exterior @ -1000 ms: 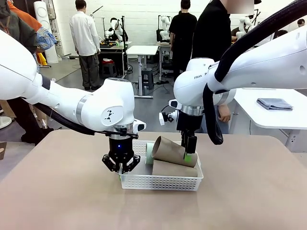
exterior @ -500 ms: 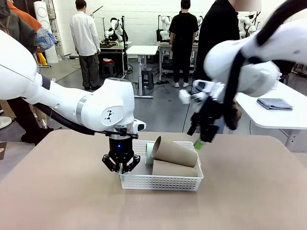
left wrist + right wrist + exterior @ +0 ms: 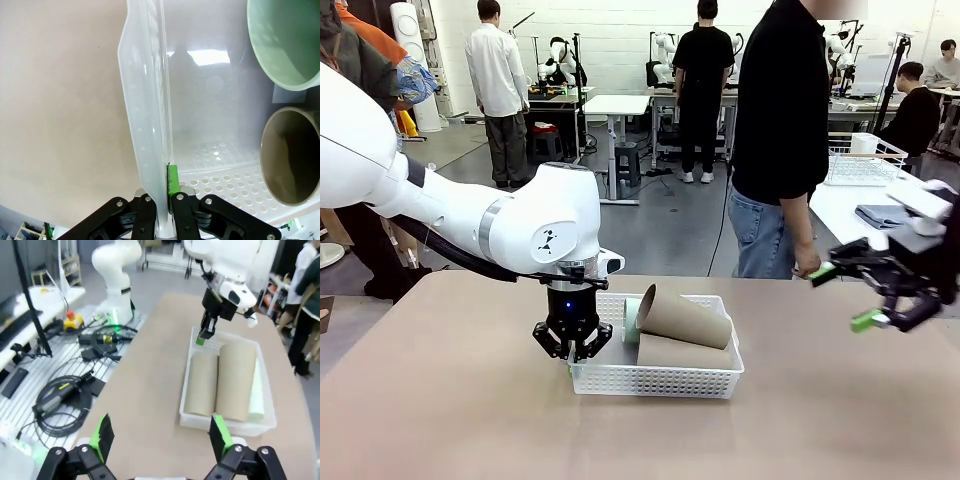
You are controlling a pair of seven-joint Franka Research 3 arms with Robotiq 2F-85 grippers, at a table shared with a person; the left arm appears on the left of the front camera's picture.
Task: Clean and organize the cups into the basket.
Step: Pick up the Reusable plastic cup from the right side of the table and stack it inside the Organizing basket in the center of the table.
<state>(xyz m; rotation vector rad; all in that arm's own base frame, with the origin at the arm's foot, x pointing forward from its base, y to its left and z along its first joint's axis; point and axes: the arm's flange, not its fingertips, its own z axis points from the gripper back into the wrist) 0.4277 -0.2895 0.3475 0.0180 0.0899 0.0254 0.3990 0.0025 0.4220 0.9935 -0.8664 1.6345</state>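
Front view: the shallow white perforated plastic basket (image 3: 658,377) sits mid-worktop (image 3: 440,420). In it lie two tan-brown tapered cardboard-like cups (image 3: 682,318), one stacked on the other, with a pale mint green cup (image 3: 631,319) on its side just behind them at the left. The left tool (image 3: 572,350) is shut on the basket's near-left rim. The right tool (image 3: 848,296) hangs off at the far right, well apart from the basket, its green-padded fingers spread and holding nothing. A person in a black top and jeans stands at the far edge of the worktop.

Left wrist view: the left tool (image 3: 161,197) has its fingers pinched on the basket wall (image 3: 145,125); the mint cup's mouth (image 3: 280,40) and a brown cup's mouth (image 3: 292,155) face the camera inside.

Right wrist view: the right tool (image 3: 162,437) stands wide open and empty, looking down on the basket (image 3: 227,422) with its cups (image 3: 235,380) lying side by side.

Judging by this, all visible cups are already in the basket; what may remain is tidying them and letting go of the rim. I can read no writing or brand on the cups or basket.
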